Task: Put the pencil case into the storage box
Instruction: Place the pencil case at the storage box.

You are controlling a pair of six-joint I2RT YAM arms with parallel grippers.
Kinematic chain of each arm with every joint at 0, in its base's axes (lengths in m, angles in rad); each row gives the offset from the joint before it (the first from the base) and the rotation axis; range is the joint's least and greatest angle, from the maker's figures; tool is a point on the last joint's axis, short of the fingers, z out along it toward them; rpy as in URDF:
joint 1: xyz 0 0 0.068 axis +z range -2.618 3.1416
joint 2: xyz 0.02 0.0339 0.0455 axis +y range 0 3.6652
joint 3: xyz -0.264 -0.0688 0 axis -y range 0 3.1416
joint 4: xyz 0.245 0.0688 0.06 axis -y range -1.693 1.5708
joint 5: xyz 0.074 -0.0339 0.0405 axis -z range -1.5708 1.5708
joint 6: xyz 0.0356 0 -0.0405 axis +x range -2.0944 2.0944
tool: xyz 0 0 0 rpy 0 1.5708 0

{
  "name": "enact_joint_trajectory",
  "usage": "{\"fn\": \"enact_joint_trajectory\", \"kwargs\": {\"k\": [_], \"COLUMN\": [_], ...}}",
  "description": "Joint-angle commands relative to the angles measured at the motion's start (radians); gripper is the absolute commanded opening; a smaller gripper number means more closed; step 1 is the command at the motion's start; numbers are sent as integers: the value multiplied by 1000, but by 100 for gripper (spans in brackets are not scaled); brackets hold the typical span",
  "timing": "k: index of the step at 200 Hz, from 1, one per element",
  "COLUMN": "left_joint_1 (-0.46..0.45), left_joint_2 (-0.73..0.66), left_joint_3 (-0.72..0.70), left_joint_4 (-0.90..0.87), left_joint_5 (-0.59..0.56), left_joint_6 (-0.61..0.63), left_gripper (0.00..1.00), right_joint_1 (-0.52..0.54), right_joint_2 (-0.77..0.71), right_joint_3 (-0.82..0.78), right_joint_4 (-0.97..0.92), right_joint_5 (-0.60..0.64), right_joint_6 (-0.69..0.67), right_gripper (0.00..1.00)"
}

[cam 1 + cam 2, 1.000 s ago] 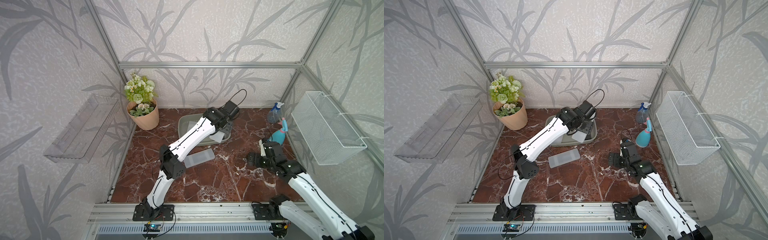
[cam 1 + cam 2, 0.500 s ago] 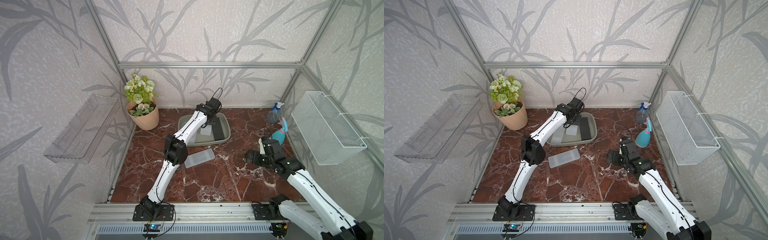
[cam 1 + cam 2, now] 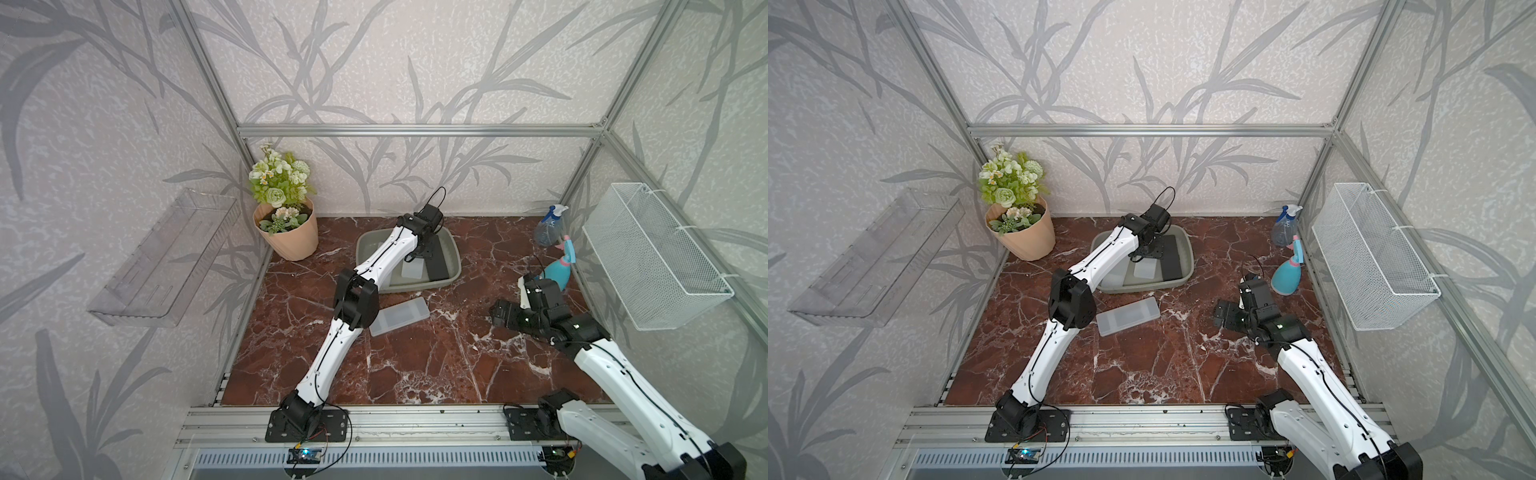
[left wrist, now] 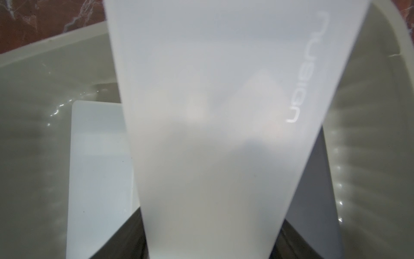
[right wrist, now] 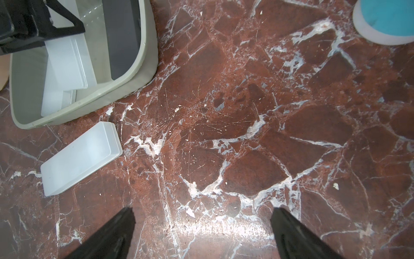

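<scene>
1. Clamping the frosted pencil case (image 4: pixel 224 112) by its long sides, the left gripper (image 3: pixel 420 254) holds it tilted, far end down inside the storage box (image 4: pixel 33 112).
2. White lettering along one long edge of the case reads "nusign".
3. Under it in the box, a second frosted case (image 4: pixel 98 168) lies flat, with a dark grey case (image 5: pixel 121 38) beside it.
4. Right gripper (image 5: pixel 201 235): jaws wide apart, empty, over the marble table (image 5: pixel 224 134).
5. A third frosted case (image 5: pixel 80 157) lies on the table just outside the box rim.

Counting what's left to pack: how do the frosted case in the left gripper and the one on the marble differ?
Held case sits in the left gripper; loose case is untouched. Held case is over the storage box; loose case lies outside it. Both frosted, rectangular.
</scene>
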Motion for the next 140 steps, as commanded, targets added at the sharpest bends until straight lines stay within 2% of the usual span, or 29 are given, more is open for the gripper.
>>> {"fn": "enact_joint_trajectory", "kwargs": {"k": [1, 74, 140], "left_joint_1": [16, 45, 56], "left_joint_2": [28, 62, 44], "left_joint_3": [-3, -45, -38], "left_joint_4": [-49, -72, -49], "left_joint_5": [-41, -38, -46], "left_joint_6": [20, 28, 58], "left_gripper": [53, 58, 75], "right_joint_1": [-2, -2, -2], "right_joint_2": [-16, -14, -5], "right_joint_3": [-3, -10, -15], "right_joint_4": [-16, -19, -13], "right_joint_5": [17, 29, 32], "right_joint_6": [17, 28, 39], "right_gripper": [99, 99, 99]}}
